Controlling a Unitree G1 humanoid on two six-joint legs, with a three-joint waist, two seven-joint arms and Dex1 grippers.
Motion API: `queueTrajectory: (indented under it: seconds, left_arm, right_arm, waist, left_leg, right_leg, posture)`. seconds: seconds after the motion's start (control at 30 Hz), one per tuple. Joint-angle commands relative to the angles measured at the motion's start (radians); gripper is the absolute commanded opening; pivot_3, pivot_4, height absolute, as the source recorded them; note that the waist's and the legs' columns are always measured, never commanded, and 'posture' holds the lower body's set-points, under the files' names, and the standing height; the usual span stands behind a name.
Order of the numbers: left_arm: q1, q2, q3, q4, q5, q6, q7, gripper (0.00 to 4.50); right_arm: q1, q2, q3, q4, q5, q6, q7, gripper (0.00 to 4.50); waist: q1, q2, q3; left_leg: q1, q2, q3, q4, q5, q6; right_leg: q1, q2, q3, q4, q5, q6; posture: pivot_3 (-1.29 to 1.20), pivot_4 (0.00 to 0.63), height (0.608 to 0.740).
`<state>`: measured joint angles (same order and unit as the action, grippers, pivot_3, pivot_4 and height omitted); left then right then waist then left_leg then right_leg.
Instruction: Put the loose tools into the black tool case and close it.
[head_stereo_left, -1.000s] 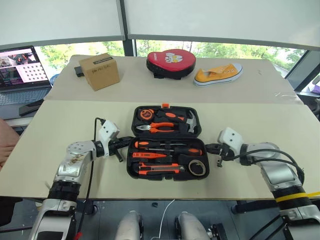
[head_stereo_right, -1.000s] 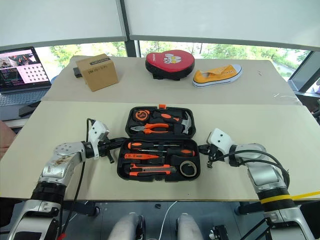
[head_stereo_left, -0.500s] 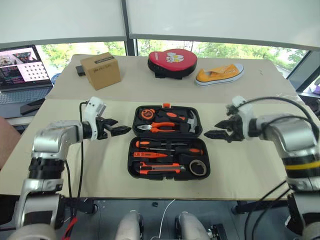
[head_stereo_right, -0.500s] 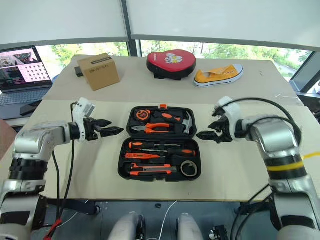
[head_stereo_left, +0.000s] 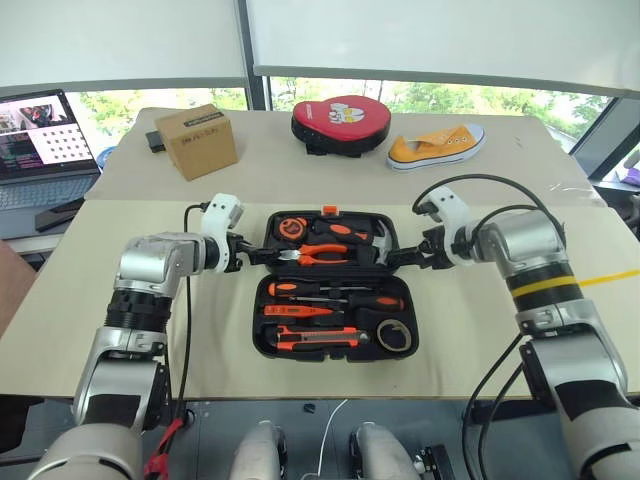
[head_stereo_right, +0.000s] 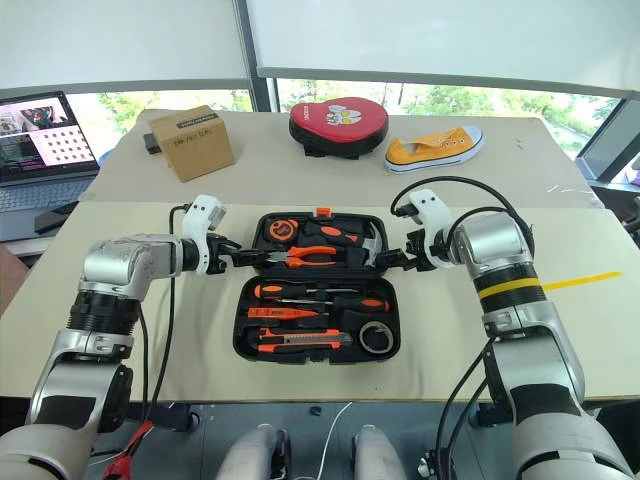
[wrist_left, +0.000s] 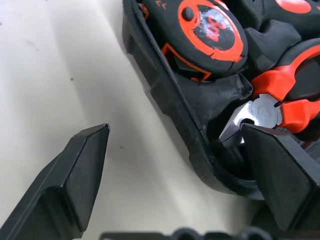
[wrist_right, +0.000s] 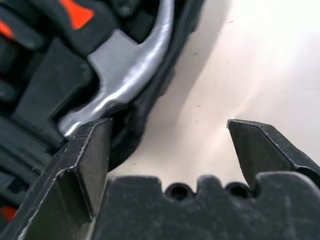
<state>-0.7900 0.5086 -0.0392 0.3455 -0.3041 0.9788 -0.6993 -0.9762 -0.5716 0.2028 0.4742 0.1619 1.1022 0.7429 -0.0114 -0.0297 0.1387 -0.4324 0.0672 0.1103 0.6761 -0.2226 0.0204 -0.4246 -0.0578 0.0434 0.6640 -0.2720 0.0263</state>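
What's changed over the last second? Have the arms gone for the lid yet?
Both arms lifted from beside the near half of the black tool case and swung up to its far half. The left gripper and right gripper now straddle that half's side rims, jaws open, nothing gripped. The case stays open, tools seated; cardboard box, red pad and yellow shoe unmoved.

I see the black tool case (head_stereo_left: 335, 285) lying wide open and flat on the near table, its lid half farther from me with a small orange latch at the far edge. The loose tools sit in the moulded slots of the near half: two long screwdrivers (head_stereo_left: 335, 295) with orange-and-black handles lie crosswise, the slim all-orange tester screwdriver (head_stereo_left: 292, 310) below them, the orange-and-black utility knife (head_stereo_left: 318, 339) along the near edge, the small grey tape roll (head_stereo_left: 397, 336) in the near right corner.
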Motion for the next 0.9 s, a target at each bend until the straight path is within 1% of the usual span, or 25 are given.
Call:
queueTrajectory:
  seconds: [0.03, 0.1, 0.2, 0.27, 0.3, 0.33, 0.37, 0.43, 0.5, 0.53, 0.57, 0.63, 0.7, 0.83, 0.9]
  left_arm:
    - [-0.03, -0.013, -0.023, 0.004, 0.018, -0.017, 0.0, 4.24]
    - [-0.037, -0.031, -0.02, 0.033, 0.02, -0.026, 0.008, 3.75]
    - [-0.048, -0.051, -0.016, 0.082, 0.025, -0.041, 0.01, 2.67]
    - [-0.048, -0.058, -0.013, 0.106, 0.025, -0.051, 0.002, 1.85]
    - [-0.043, -0.059, -0.011, 0.111, 0.023, -0.062, -0.006, 1.54]
    - [-0.04, -0.06, -0.009, 0.115, 0.021, -0.071, -0.012, 1.31]
    - [-0.036, -0.059, -0.005, 0.121, 0.021, -0.075, -0.012, 1.09]
    - [-0.031, -0.06, 0.009, 0.133, 0.02, -0.09, -0.01, 0.82]
    - [-0.011, -0.062, 0.051, 0.125, 0.0, -0.142, -0.017, 0.71]
    - [0.01, -0.062, 0.079, 0.106, -0.015, -0.188, -0.026, 0.69]
    - [0.039, -0.066, 0.12, 0.075, -0.028, -0.271, -0.025, 0.66]
    - [0.085, -0.068, 0.178, 0.027, -0.046, -0.384, -0.019, 0.66]
    - [0.126, -0.071, 0.224, -0.007, -0.061, -0.484, -0.016, 0.66]
    - [0.217, -0.08, 0.266, -0.088, -0.069, -0.664, -0.005, 0.66]
    - [0.293, -0.093, 0.287, -0.145, -0.068, -0.747, 0.012, 0.66]
  right_arm:
    - [-0.028, 0.014, 0.006, 0.012, -0.023, 0.006, -0.023, 2.89]
    - [-0.028, 0.023, 0.011, 0.032, -0.031, 0.009, -0.036, 2.27]
    - [-0.035, 0.033, 0.009, 0.069, -0.032, 0.022, -0.044, 1.26]
    - [-0.043, 0.047, -0.012, 0.111, -0.024, 0.035, -0.055, 0.5]
    - [-0.043, 0.051, -0.019, 0.124, -0.025, 0.028, -0.062, 0.18]
    - [-0.044, 0.053, -0.023, 0.134, -0.027, 0.02, -0.066, 0.01]
    - [-0.038, 0.057, -0.033, 0.129, -0.025, 0.002, -0.068, 0.0]
    - [-0.028, 0.064, -0.057, 0.111, -0.012, -0.025, -0.066, 0.0]
    - [0.015, 0.07, -0.097, 0.029, 0.022, -0.133, -0.027, 0.0]
    - [0.055, 0.06, -0.105, -0.037, 0.035, -0.216, 0.013, 0.0]
    - [0.109, 0.04, -0.111, -0.121, 0.042, -0.315, 0.055, 0.0]
    - [0.197, 0.015, -0.13, -0.233, 0.032, -0.494, 0.083, 0.0]
    - [0.274, -0.01, -0.142, -0.297, -0.004, -0.66, 0.064, 0.0]
    - [0.425, -0.046, -0.161, -0.364, -0.076, -0.989, 0.018, 0.0]
    - [0.529, -0.082, -0.156, -0.381, -0.139, -1.226, 0.003, 0.0]
  waist:
    - [0.0, 0.0, 0.0]
    - [0.001, 0.0, 0.0]
    - [0.003, 0.0, 0.0]
    - [0.005, 0.0, -0.001]
    - [0.006, 0.0, -0.001]
    - [0.006, 0.0, -0.001]
    - [0.006, 0.0, -0.001]
    - [0.005, 0.0, -0.001]
    - [0.003, 0.0, -0.001]
    - [0.001, 0.0, -0.001]
    - [-0.001, 0.0, -0.001]
    - [-0.002, 0.0, -0.001]
    - [-0.004, 0.001, 0.0]
    - [-0.005, 0.001, 0.002]
    - [-0.001, 0.001, 0.002]
  left_leg:
    - [0.0, 0.0, 0.0, 0.0, 0.0, 0.0]
    - [0.0, 0.0, 0.0, 0.0, 0.0, 0.0]
    - [0.002, 0.0, 0.0, 0.001, 0.0, 0.0]
    - [0.003, 0.0, 0.0, 0.002, 0.001, 0.0]
    - [0.004, 0.0, 0.0, 0.002, 0.001, 0.001]
    - [0.006, -0.001, 0.0, 0.002, 0.001, 0.001]
    - [0.007, 0.0, 0.0, 0.002, 0.002, 0.001]
    - [0.009, 0.0, 0.0, 0.002, 0.002, 0.001]
    - [0.009, 0.0, 0.0, 0.002, 0.002, 0.001]
    - [0.009, 0.0, 0.0, 0.002, 0.002, 0.001]
    - [0.008, 0.0, 0.0, 0.002, 0.002, 0.001]
    - [0.005, 0.0, 0.0, 0.001, 0.002, 0.001]
    - [0.0, 0.0, -0.001, 0.0, 0.002, 0.0]
    - [-0.002, 0.0, 0.0, 0.0, 0.002, 0.0]
    - [-0.002, 0.0, 0.0, -0.001, 0.002, 0.0]
  right_leg:
    - [0.0, 0.0, 0.0, 0.0, 0.0, 0.0]
    - [0.0, 0.0, 0.0, 0.0, 0.0, 0.0]
    - [0.002, 0.0, -0.001, 0.0, 0.0, 0.001]
    - [0.004, 0.0, -0.001, 0.001, 0.001, 0.001]
    - [0.005, 0.0, -0.001, 0.001, 0.002, 0.001]
    - [0.006, 0.0, 0.0, 0.001, 0.003, 0.001]
    - [0.008, 0.0, -0.001, 0.001, 0.003, 0.001]
    - [0.01, -0.001, 0.0, 0.001, 0.003, 0.001]
    - [0.01, 0.0, 0.0, 0.001, 0.003, 0.001]
    - [0.01, 0.0, 0.0, 0.001, 0.003, 0.001]
    - [0.009, 0.0, 0.0, 0.001, 0.003, 0.001]
    - [0.005, -0.001, 0.001, 0.001, 0.003, 0.001]
    - [0.0, 0.0, 0.001, 0.001, 0.003, 0.001]
    - [-0.003, -0.001, 0.001, 0.0, 0.003, 0.001]
    - [-0.002, -0.001, 0.001, -0.001, 0.003, 0.002]
  posture:
    - [0.0, 0.15, 0.74]
    - [0.0, 0.15, 0.74]
    - [0.0, 0.15, 0.74]
    - [0.0, 0.15, 0.74]
    - [0.0, 0.15, 0.74]
    - [0.0, 0.15, 0.74]
    - [0.0, 0.15, 0.74]
    - [0.0, 0.15, 0.74]
    - [0.0, 0.15, 0.74]
    - [0.0, 0.15, 0.74]
    - [0.0, 0.15, 0.74]
    - [0.0, 0.15, 0.74]
    - [0.0, 0.15, 0.74]
    - [0.0, 0.15, 0.74]
    - [0.0, 0.15, 0.74]
